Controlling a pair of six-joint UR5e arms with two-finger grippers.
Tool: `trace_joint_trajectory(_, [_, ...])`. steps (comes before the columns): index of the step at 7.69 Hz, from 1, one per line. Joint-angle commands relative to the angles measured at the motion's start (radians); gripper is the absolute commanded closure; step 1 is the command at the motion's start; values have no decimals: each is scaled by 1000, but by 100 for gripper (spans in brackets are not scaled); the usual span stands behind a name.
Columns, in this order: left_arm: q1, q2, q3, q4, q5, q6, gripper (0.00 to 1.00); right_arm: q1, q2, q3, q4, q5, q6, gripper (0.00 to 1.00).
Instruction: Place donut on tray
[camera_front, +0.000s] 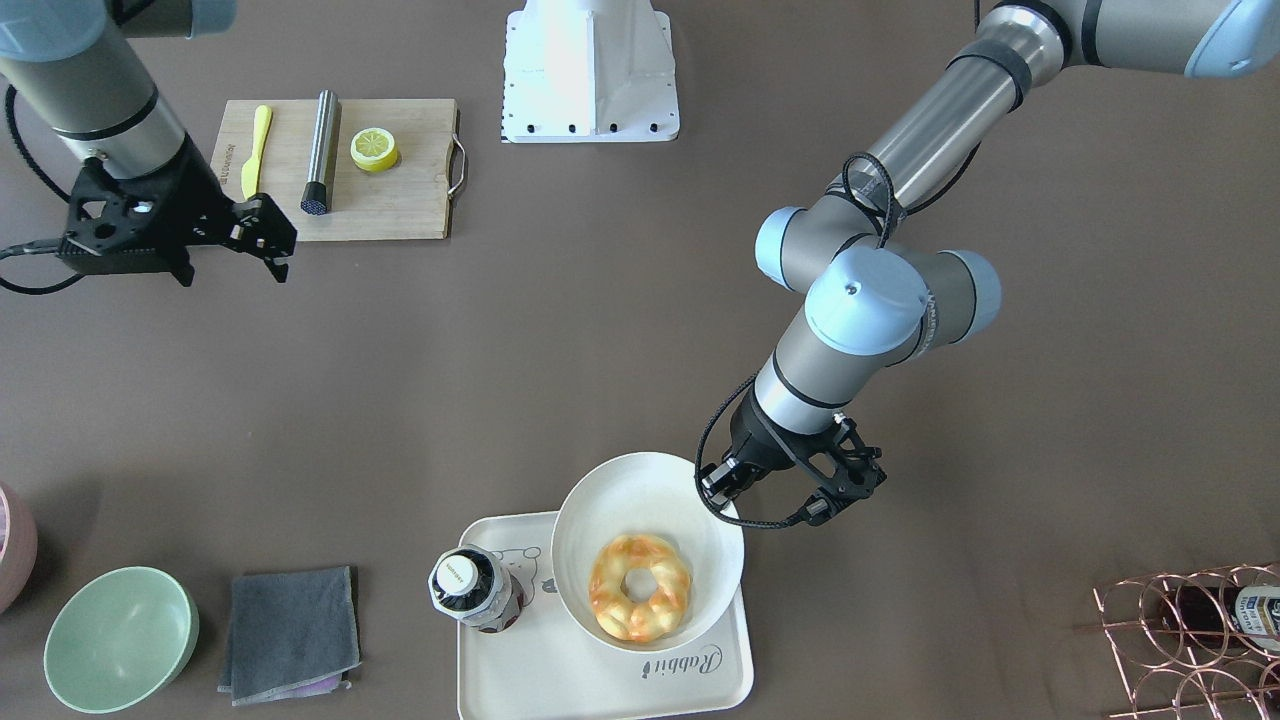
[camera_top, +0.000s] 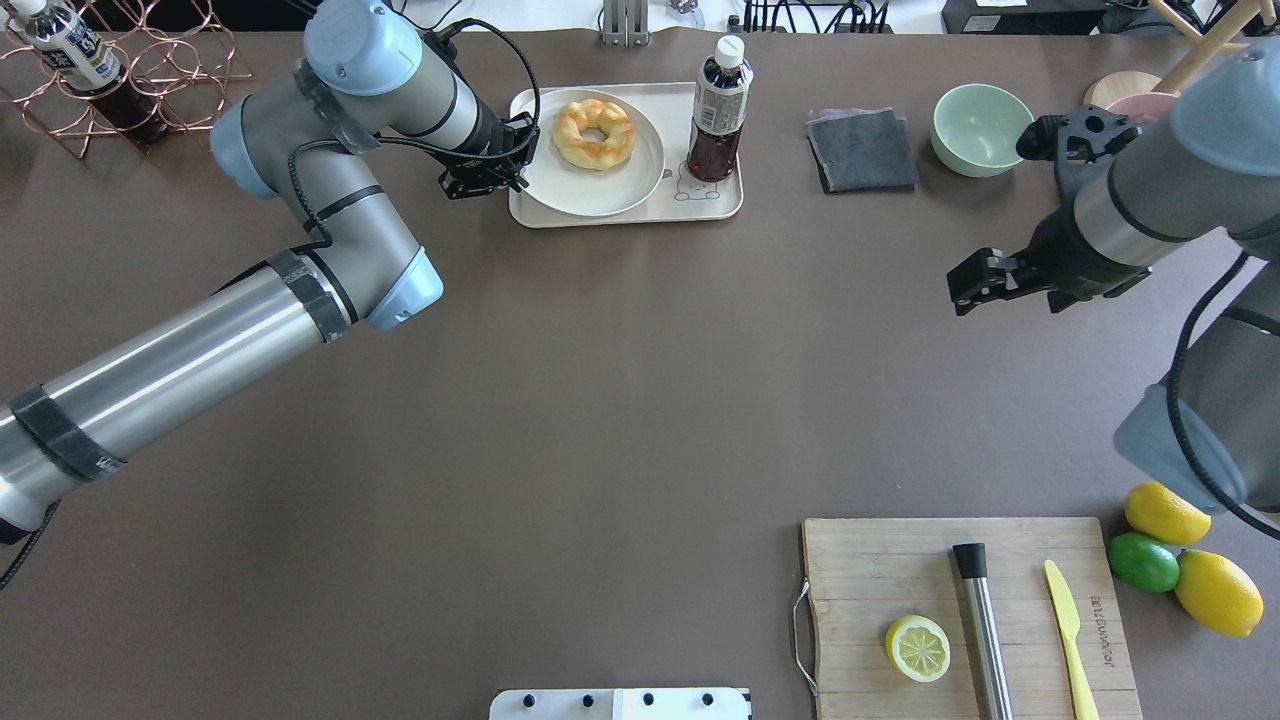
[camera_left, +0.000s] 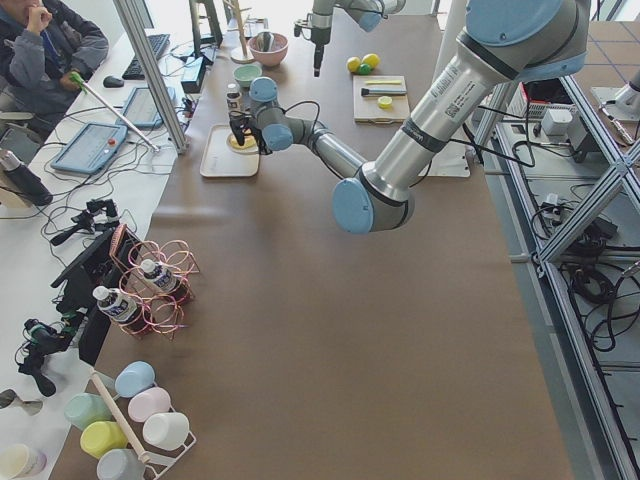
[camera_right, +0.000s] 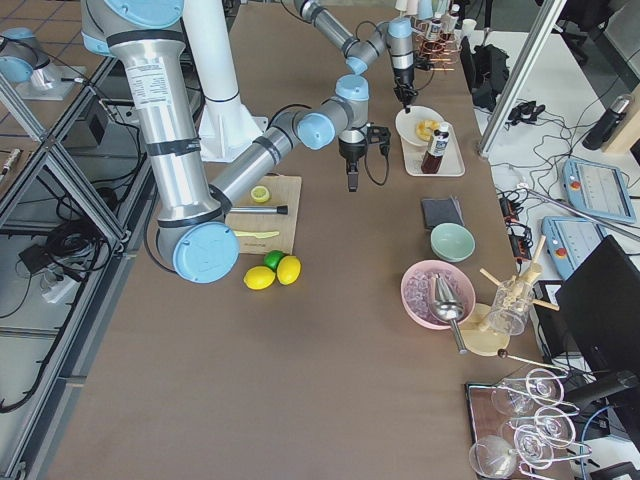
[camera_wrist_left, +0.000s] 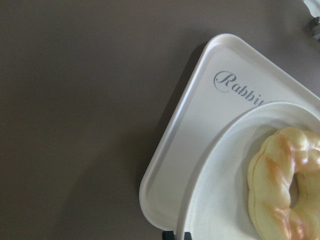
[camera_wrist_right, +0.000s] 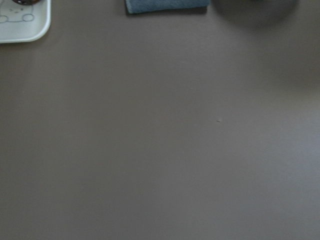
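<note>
Left wrist-mounted view gives what the wide cameras cannot: the rim of the white plate (camera_wrist_left: 210, 165) runs down into the dark fingertips (camera_wrist_left: 169, 235) at the bottom edge, so the left pincer (camera_front: 716, 488) is nipped narrow on that rim. From across the table the plate looks tipped and overhangs the edge of the tray (camera_front: 560, 680) nearest that pincer; whether it touches the tray I cannot tell. The donut (camera_front: 640, 587) lies in the plate, just beyond the fingertips, over the tray. The overhead camera shows the lemons (camera_top: 1165, 512) and a lime (camera_top: 1143, 562) beside the cutting board (camera_top: 880, 580). The right pincer (camera_front: 268, 238) hangs over bare brown table (camera_front: 600, 330), well apart from the tray; it is wide open. An operator (camera_left: 55, 45) sits at a desk along the table's far edge. On the tray, past the plate from the left pincer, stands a dark bottle (camera_front: 470, 590). To that pincer's other side, a wire rack (camera_front: 1190, 640) holds another bottle.
</note>
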Motion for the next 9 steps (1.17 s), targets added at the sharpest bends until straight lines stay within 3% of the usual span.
trace_joint_trajectory(1, [13, -91, 199, -104, 67, -37, 100, 130, -134, -10, 1, 57, -236, 0])
trace_joint_trajectory(3, [18, -96, 257, -152, 93, -37, 100, 156, -141, -35, 1, 82, -285, 0])
trace_joint_trajectory(7, [18, -99, 274, -170, 95, -39, 100, 173, -145, -40, 1, 85, -307, 0])
trace_joint_trajectory(8, [18, -99, 274, -173, 95, -37, 54, 179, -145, -41, 1, 99, -308, 0])
trace_joint_trajectory(9, [18, -107, 272, -182, 95, -37, 17, 184, -145, -41, 1, 103, -314, 0])
